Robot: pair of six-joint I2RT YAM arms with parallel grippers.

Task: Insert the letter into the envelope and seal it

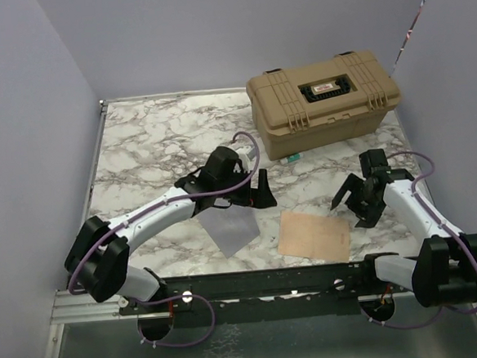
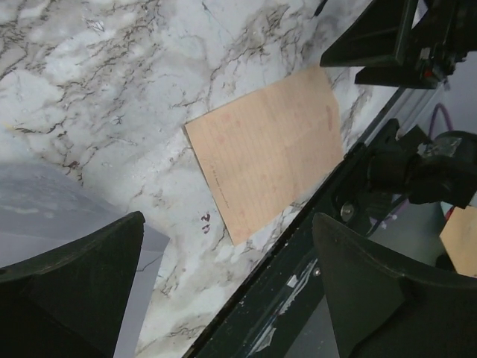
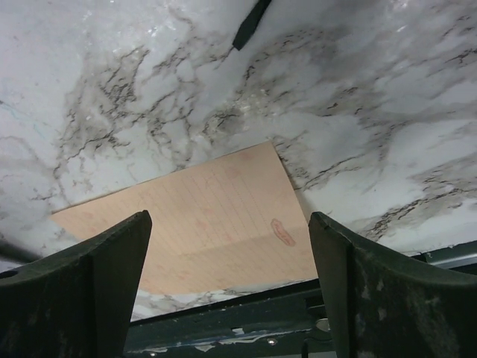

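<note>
The tan letter (image 1: 314,235) lies flat on the marble table near the front edge, right of centre. The blue-grey envelope (image 1: 231,227) lies flat to its left, a small gap between them. My left gripper (image 1: 253,192) is open and empty, hovering over the envelope's far right corner. My right gripper (image 1: 355,201) is open and empty, just right of the letter's far right corner. The left wrist view shows the letter (image 2: 268,149), a part of the envelope (image 2: 45,205) and open jaws (image 2: 223,298). The right wrist view shows the letter (image 3: 201,216) between open jaws (image 3: 231,291).
A tan toolbox (image 1: 325,99), closed, stands at the back right. A small teal object (image 1: 290,156) lies in front of it. A black mounting rail (image 1: 270,283) runs along the table's front edge, close to the letter. Walls enclose the left, back and right sides.
</note>
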